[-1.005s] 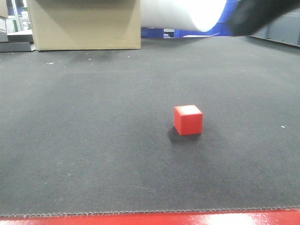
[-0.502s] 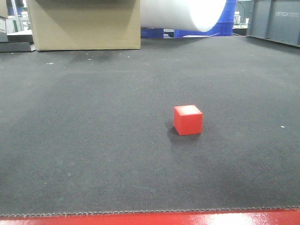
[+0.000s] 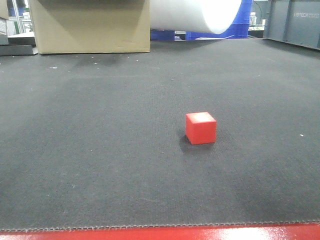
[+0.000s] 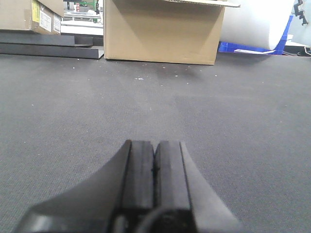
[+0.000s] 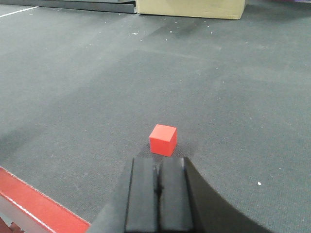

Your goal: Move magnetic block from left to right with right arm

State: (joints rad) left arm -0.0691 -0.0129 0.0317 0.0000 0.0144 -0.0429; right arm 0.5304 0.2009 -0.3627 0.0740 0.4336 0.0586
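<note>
Dark mat (image 3: pixel 100 150) bears red cube (image 3: pixel 201 128), cardboard box (image 3: pixel 90 25).

**Three low views over one worktop**

The front camera sits low at the dark grey carpeted worktop (image 3: pixel 100 165) edge, facing the tan cardboard box (image 3: pixel 90 27). Both wrist cameras look forward over their tools; the right one shares the small red cube (image 5: pixel 163 140).

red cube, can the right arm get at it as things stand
Probably yes. The red cube sits alone on the dark mat just ahead of the right gripper, nothing between them, but the jaws are shut and must open first.
</note>
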